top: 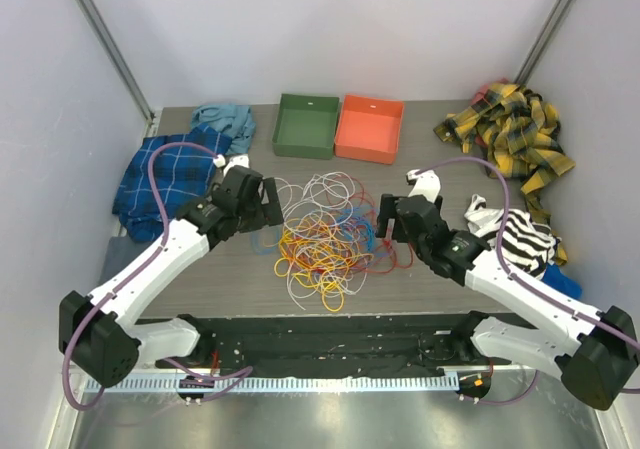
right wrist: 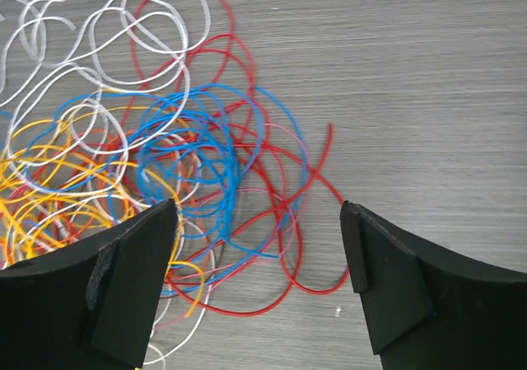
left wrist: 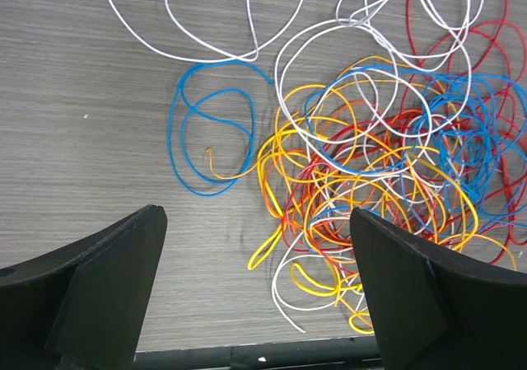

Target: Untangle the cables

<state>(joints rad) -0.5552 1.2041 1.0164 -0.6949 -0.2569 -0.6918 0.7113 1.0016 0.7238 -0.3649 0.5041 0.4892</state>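
both tools (left wrist: 257,255) (right wrist: 259,259) gape over tangled multicolored cables (top: 325,237).

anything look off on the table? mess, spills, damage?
The cables are one knotted heap mid-table. Clothes lie crumpled round the edges: blue plaid cloth left, yellow plaid cloth far right, striped cloth near right. The green bin and orange bin sit upright. No damage visible.

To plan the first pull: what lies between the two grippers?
The tangled cables lie between the left gripper and right gripper, shown in the top view.
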